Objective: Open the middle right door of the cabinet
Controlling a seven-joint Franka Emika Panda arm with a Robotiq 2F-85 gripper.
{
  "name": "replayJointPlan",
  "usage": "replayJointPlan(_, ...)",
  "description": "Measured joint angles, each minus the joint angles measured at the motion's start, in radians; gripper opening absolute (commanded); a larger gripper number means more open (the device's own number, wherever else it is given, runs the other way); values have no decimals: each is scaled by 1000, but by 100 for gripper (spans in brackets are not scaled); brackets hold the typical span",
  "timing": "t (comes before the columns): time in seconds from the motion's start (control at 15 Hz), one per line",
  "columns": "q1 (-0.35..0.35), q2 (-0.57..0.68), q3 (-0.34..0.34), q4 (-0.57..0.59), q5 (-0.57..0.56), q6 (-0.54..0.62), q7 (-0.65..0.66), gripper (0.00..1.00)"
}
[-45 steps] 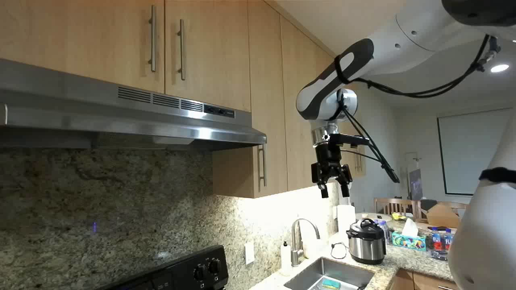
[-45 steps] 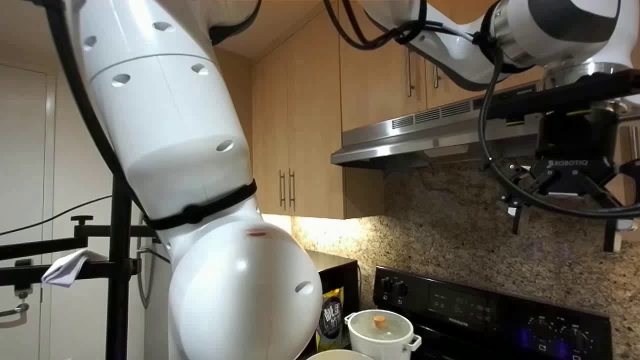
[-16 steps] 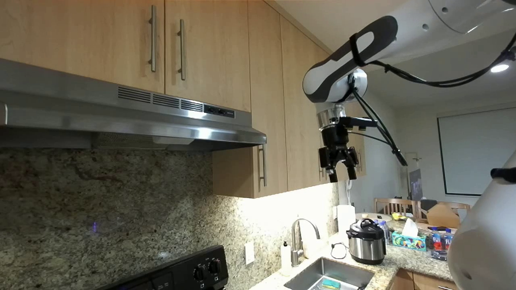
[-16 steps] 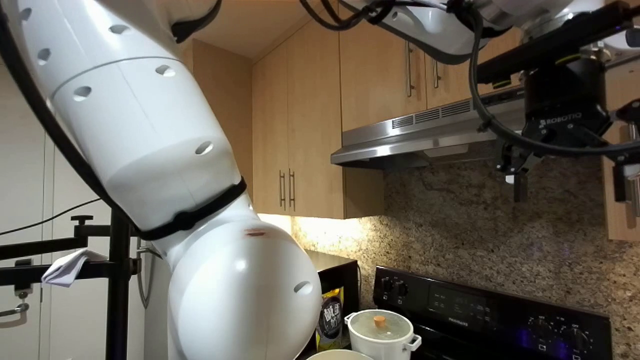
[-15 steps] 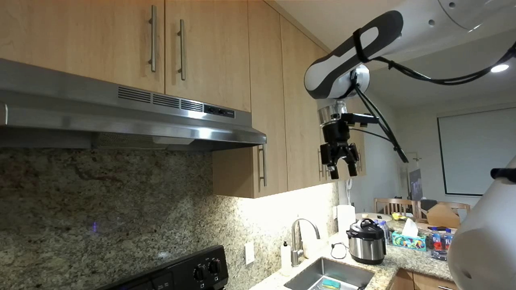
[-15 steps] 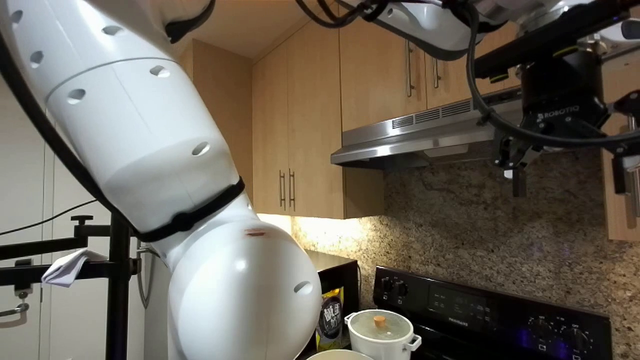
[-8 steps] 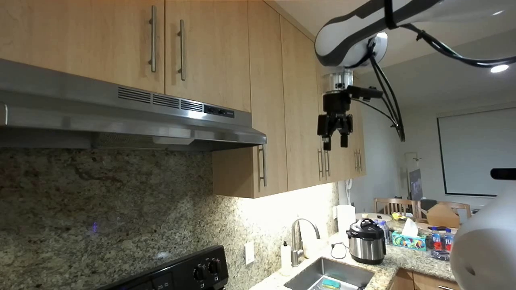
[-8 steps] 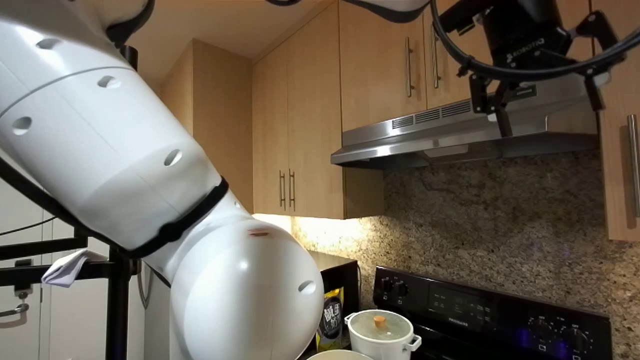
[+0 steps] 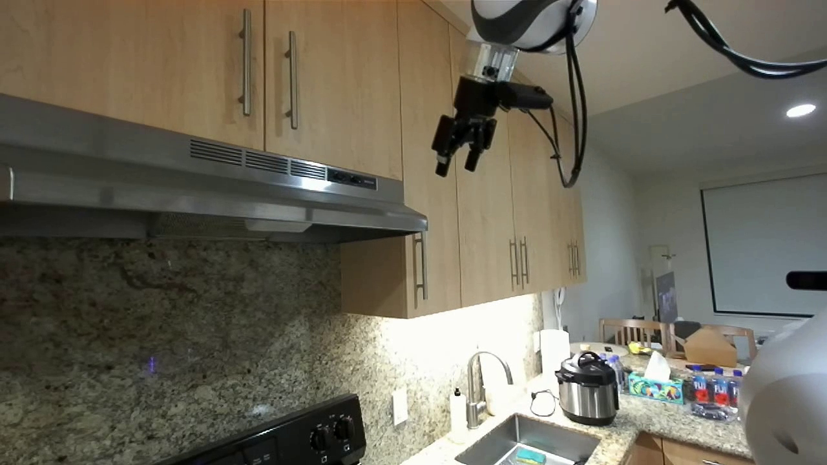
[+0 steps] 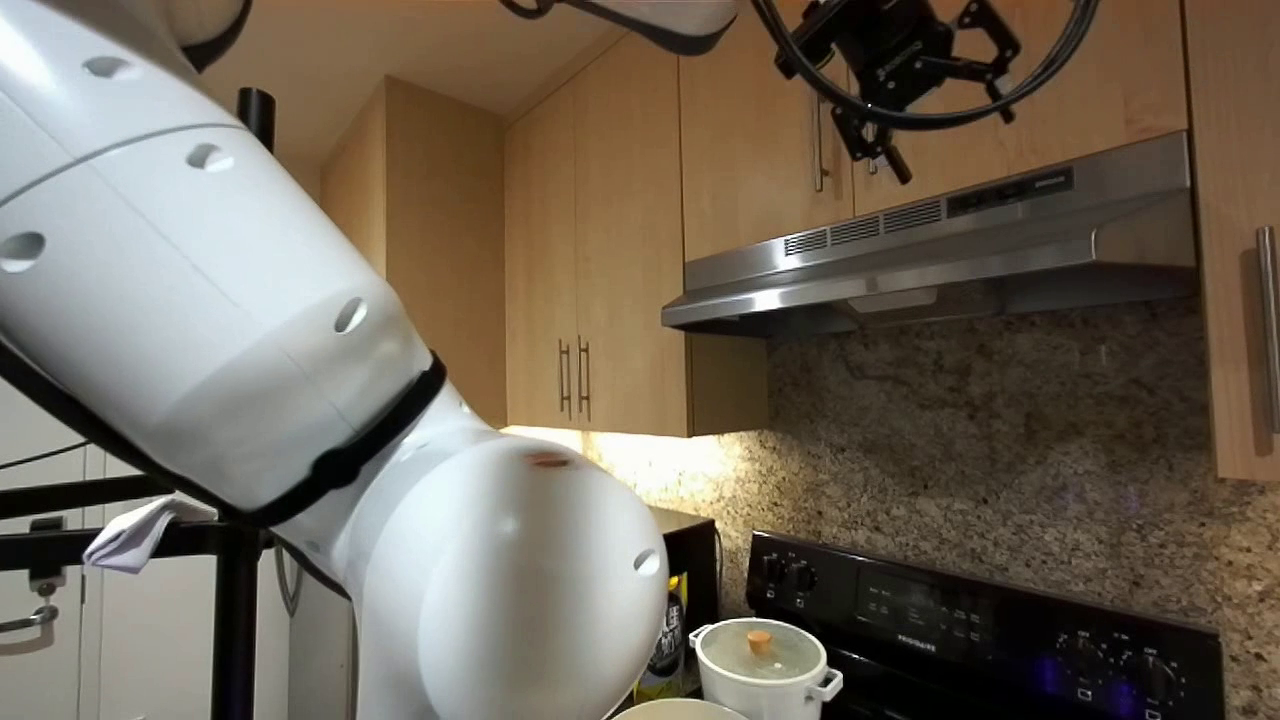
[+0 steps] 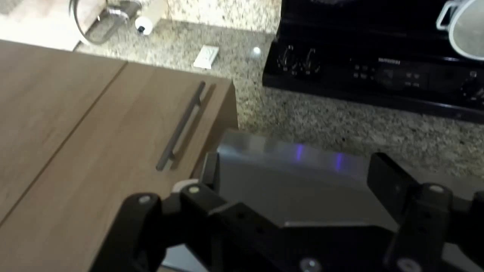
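The light-wood cabinet [image 9: 161,71] shows in both exterior views. Its middle right door [image 9: 352,90] is shut, with a vertical metal bar handle [image 9: 291,79] by its left edge. In an exterior view the door [image 10: 1110,80] is partly covered by the gripper and cables, and its handle is mostly hidden. My gripper [image 9: 457,163] is open and empty, tilted, up at door height and apart from the handle. It also shows in an exterior view [image 10: 953,140]. In the wrist view the gripper's [image 11: 295,170] fingers stand wide apart over the hood; the middle right door is out of view there.
The steel range hood [image 9: 271,194] juts out below the short doors. A taller door's handle [image 11: 181,126] is at the left in the wrist view. The black stove [image 10: 950,610] and a white pot [image 10: 765,685] are below. Loose cables [image 9: 575,129] hang by the wrist.
The open gripper has risen from below the tall doors' handles to the height of the short doors. In the last half second it swung left in both exterior views and tilted. The door has not moved.
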Motion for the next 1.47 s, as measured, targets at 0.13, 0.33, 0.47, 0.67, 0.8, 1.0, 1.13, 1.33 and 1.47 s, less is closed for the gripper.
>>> replayJointPlan(0.13, 0, 20, 74, 18, -16, 108, 65, 100)
replayJointPlan(0.33, -17, 60, 156, 45, -52, 176, 147, 100)
replayJointPlan(0.47, -24, 70, 161, 50, -53, 180, 149, 100)
replayJointPlan(0.67, -23, 68, 160, 46, -53, 181, 164, 100)
replayJointPlan(0.8, -26, 61, 186, 38, -53, 204, 245, 100)
replayJointPlan(1.0, -64, 59, 268, 41, -70, 293, 426, 100)
replayJointPlan(1.13, -119, 66, 336, 63, -105, 352, 547, 100)
replayJointPlan(1.33, -239, 92, 451, 145, -175, 403, 726, 100)
replayJointPlan(1.47, -326, 115, 524, 219, -236, 415, 830, 100)
